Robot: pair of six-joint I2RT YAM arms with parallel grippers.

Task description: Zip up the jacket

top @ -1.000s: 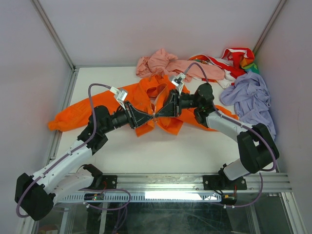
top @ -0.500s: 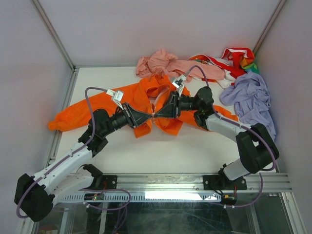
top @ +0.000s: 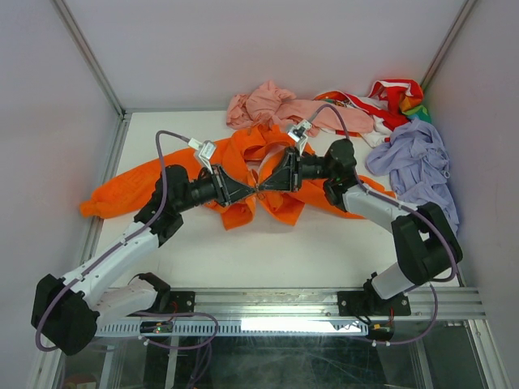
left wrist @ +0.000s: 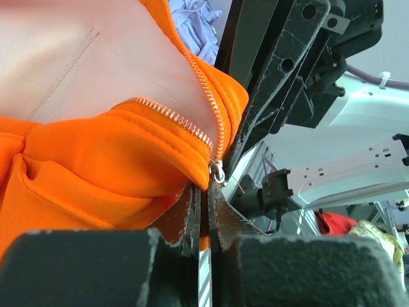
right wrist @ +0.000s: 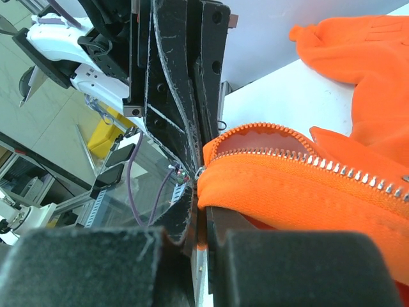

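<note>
The orange jacket (top: 174, 178) lies spread on the white table, front open, pale lining (left wrist: 77, 57) showing. My two grippers meet tip to tip at the lower end of its zipper. The left gripper (top: 250, 190) comes from the left and the right gripper (top: 265, 186) from the right. In the left wrist view the left gripper (left wrist: 204, 192) is shut on the orange hem, just below the metal zipper slider (left wrist: 217, 170). In the right wrist view the right gripper (right wrist: 204, 214) is shut on the other hem, under the zipper teeth (right wrist: 319, 163).
A pale pink garment (top: 272, 105) lies behind the jacket, and a red and white one (top: 389, 96) sits in the back right corner. A lilac garment (top: 418, 162) lies along the right wall. Enclosure walls stand on three sides. A metal rail (top: 324, 301) runs along the front.
The left gripper loosened briefly and is shut again on the hem, and its arm has swung a little toward the back. The right gripper has kept its grip and place.
</note>
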